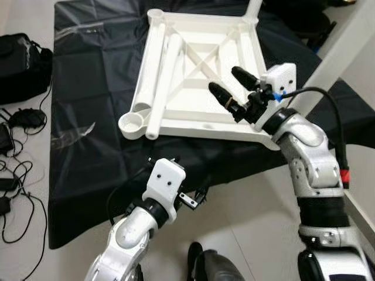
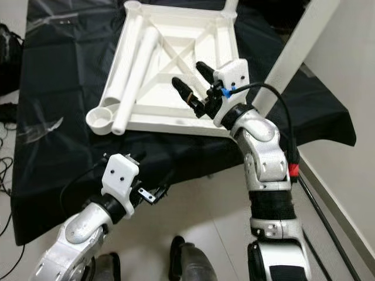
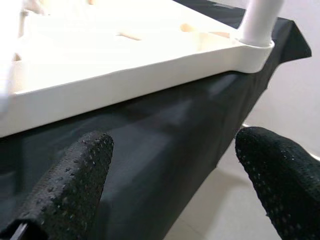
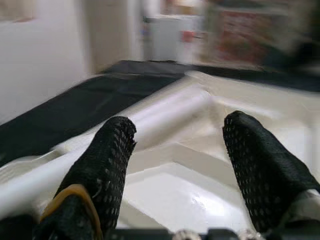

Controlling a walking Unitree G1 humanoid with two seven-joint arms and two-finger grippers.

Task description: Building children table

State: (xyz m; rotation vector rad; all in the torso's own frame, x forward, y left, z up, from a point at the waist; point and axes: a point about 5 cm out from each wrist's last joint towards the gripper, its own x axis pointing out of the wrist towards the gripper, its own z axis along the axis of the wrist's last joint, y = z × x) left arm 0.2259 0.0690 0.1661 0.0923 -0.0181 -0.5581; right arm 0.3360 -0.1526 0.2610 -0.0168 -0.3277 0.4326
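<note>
Inverted white tabletop [image 1: 199,126] lies on the black cloth [image 1: 88,175], two loose white legs [image 1: 164,76] resting along its robot-left side, long axes running away from the robot. Right gripper [image 1: 231,88] hovers over the ribbed underside, fingers spread wide, empty; legs lie to its left. Left gripper [image 3: 170,170] sits low at the cloth's near edge, open, empty. Right arm judged nearer.

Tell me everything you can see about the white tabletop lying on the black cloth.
The white tabletop looks like moulded plastic. It lies upside down on the black cloth, showing a raised rim, crossed ribs and round corner sockets. One leg stands in the far socket; a loose leg tube lies across it. The right gripper hovers open above it.
</note>
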